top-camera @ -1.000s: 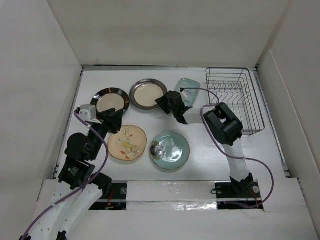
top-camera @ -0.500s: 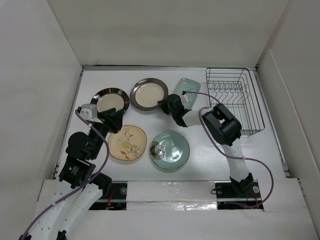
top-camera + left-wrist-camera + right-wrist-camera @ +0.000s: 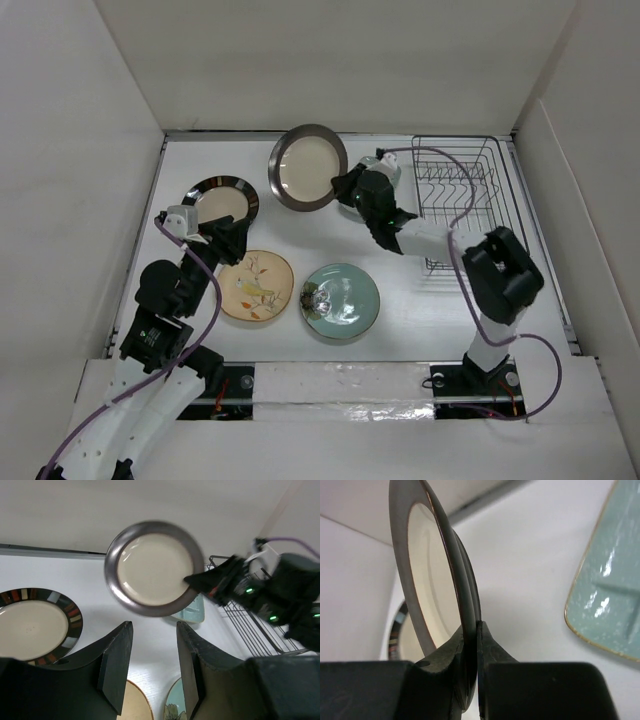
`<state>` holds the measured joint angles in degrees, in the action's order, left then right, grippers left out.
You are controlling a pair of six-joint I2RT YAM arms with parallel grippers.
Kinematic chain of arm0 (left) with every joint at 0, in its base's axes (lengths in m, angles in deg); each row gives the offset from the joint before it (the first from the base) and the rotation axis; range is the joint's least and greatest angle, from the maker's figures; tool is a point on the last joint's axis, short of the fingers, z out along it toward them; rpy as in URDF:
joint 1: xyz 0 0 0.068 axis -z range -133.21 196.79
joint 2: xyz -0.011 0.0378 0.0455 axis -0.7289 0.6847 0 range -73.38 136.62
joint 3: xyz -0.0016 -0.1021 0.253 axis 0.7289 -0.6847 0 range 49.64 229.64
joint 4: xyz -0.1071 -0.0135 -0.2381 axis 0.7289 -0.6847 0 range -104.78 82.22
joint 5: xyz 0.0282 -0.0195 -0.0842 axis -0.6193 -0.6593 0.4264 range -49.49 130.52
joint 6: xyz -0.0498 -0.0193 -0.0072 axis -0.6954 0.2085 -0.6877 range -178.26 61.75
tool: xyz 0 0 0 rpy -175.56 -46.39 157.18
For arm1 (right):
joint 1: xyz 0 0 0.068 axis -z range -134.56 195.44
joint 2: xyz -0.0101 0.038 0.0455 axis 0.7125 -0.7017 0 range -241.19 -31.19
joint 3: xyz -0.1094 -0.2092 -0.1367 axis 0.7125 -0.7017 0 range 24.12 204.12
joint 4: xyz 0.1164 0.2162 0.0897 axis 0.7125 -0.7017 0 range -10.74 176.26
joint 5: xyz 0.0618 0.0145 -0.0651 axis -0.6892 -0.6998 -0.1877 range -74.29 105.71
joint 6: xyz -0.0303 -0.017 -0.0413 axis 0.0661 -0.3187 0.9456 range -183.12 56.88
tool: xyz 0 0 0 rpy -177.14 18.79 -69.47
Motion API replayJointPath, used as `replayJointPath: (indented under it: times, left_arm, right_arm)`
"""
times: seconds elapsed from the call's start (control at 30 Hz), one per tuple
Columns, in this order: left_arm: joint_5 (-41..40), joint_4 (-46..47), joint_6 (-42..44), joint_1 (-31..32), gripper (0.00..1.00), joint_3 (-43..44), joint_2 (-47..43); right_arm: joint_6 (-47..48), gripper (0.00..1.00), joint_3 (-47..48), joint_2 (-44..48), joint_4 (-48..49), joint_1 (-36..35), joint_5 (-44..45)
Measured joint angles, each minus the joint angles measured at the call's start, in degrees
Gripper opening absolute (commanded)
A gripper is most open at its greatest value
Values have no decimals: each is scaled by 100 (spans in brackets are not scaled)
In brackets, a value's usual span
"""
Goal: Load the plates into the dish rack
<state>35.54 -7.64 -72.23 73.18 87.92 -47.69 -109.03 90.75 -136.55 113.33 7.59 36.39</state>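
Top external view: my right jaws are closed on the right rim of the round cream plate with a plain dark rim [image 3: 307, 168]. That plate is raised off the white surface [image 3: 400, 330] and tilted up at the far middle, left of the dark wire dish rack [image 3: 490, 215], which holds no plates.

Right wrist view: the rim is pinched edge-on between both jaws. The squarish pale green plate [image 3: 605, 595] lies flat below, to the right.

Left wrist view: my left jaws stand parted with nothing between them.

Remaining items lie flat:
- The striped-rim cream plate [image 3: 220, 200] is at far left, just beyond my left jaws.
- The floral cream plate [image 3: 255, 285] is near left.
- The round celadon green plate [image 3: 340, 300] is just right of the floral plate.
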Motion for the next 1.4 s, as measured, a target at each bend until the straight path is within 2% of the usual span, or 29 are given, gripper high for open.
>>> replayJointPath:
  times: [0.17,0.27,0.4,0.53,0.63,0.73,0.93,1.2,1.4]
  left_arm:
    - [7,-4,0,0,38,0,-22]
    - [26,0,0,0,38,-2,-81]
    - [144,4,-7,-2,38,-2,-138]
    - [376,4,-46,-2,37,-2,-251]
    - [592,35,-87,-4,38,-2,-466]
    - [710,85,-109,2,38,-2,-785]
    - [754,177,-109,131,38,-2,-1283]
    - [807,190,-109,162,38,-2,-1300]
    - [807,188,-109,162,39,-2,-1300]
  right_arm:
    - [1038,0,-529,1803,-50,413,-48]
    - [1690,0,-796,2863,-232,828,289]
    - [2514,0,-1036,3945,-708,1716,778]
    - [3032,0,-1049,4450,-1401,2802,981]
    - [3353,0,-881,4540,-2109,3508,984]
    - [3600,0,-739,4524,-2544,3930,925]
    - [4142,0,-540,4041,-2358,4690,330]
    - [5095,0,-332,3077,-2175,4909,-48]
    - [5392,0,-238,2557,-2192,4905,-275]
